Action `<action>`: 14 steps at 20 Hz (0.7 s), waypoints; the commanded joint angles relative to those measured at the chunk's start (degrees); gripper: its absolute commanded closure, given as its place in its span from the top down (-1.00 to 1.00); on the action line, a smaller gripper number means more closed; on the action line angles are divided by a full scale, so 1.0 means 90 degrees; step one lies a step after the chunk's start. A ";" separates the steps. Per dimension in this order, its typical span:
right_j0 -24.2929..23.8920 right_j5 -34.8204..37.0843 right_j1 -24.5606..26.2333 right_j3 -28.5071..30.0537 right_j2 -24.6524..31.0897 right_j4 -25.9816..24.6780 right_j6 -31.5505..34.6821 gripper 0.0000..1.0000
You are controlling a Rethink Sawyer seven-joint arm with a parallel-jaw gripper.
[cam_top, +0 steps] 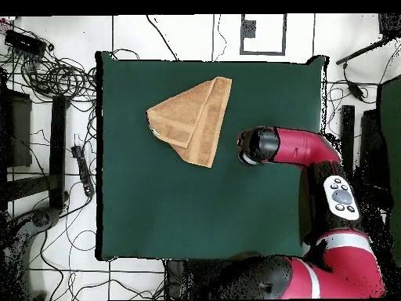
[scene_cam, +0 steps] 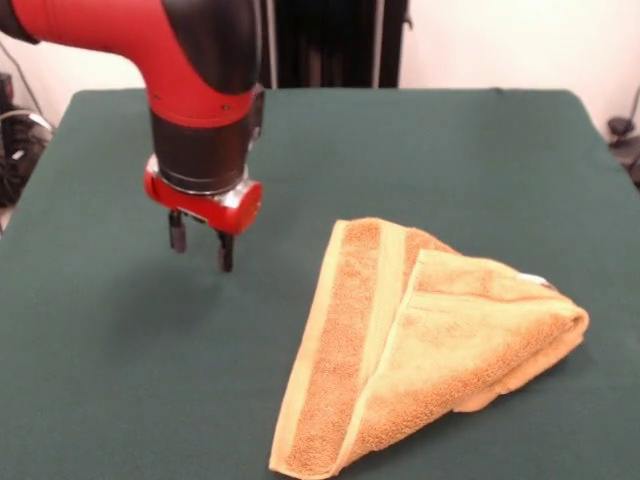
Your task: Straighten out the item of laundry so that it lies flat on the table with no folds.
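The golden-orange towel [scene_cam: 420,345] lies folded into a rough triangle on the dark green table [scene_cam: 120,380], with a paler band running along its left edge and a small white tag at its right corner. In the overhead view the towel [cam_top: 192,117] sits in the upper middle of the table [cam_top: 204,204]. My gripper [scene_cam: 200,242] hangs above the bare table to the left of the towel, apart from it. Its two black fingers are spread and hold nothing. In the overhead view the gripper's wrist [cam_top: 251,146] is just right of the towel.
Cables and stands [cam_top: 47,70] lie on the floor around the table. A dark frame [scene_cam: 335,40] stands behind the table's far edge. The red arm [cam_top: 313,149] reaches over the table's right side in the overhead view.
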 commanded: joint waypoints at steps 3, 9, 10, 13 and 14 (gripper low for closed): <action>-0.0485 -0.0425 0.0219 0.1016 0.1008 0.0797 0.0133 1.00; -0.0984 -0.0947 0.0301 0.1561 0.1748 0.1033 -0.0195 1.00; -0.1101 -0.1052 0.0356 0.1666 0.1922 0.1067 -0.0235 1.00; -0.1233 -0.1238 0.0434 0.1830 0.2161 0.1093 -0.0209 1.00; -0.1303 -0.1248 0.0478 0.1884 0.2273 0.1120 -0.0230 1.00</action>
